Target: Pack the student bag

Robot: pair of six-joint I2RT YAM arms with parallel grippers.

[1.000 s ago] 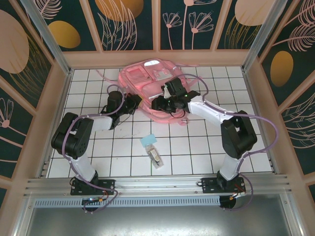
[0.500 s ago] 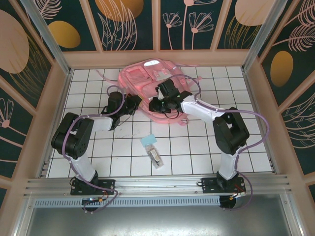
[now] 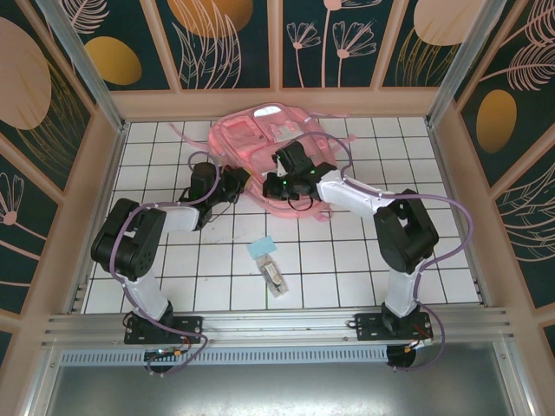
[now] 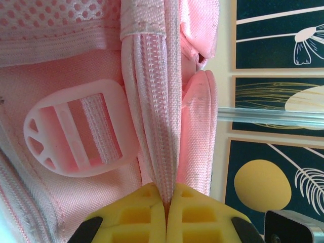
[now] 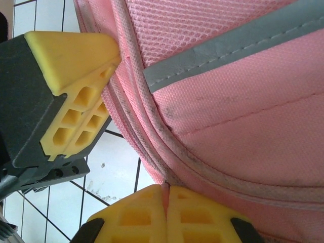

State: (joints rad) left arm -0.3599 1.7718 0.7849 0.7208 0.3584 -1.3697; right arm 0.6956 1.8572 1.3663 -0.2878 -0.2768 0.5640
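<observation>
The student bag [image 3: 260, 139], a big pink backpack, lies at the back middle of the tiled table. My left gripper [image 3: 244, 180] is at its near left edge, shut on the bag's zipper seam [image 4: 159, 126], which runs up from between the yellow pads [image 4: 131, 217]. A pink plastic strap buckle [image 4: 78, 134] lies left of that seam. My right gripper [image 3: 274, 185] is just right of the left one, shut on the bag's piped lower edge [image 5: 152, 152]. The left gripper's fingers [image 5: 76, 76] show close by in the right wrist view, and a grey stripe [image 5: 228, 48] crosses the bag's mesh.
A light blue card [image 3: 260, 249] and a small clear packet [image 3: 276, 277] lie on the white tiles in front of the bag, between the two arms. Low tan walls [image 3: 104, 173] ring the table on the left, right and back.
My right gripper has moved a little left along the bag's near edge and closed on it. The left gripper has stayed shut on the zipper seam.
</observation>
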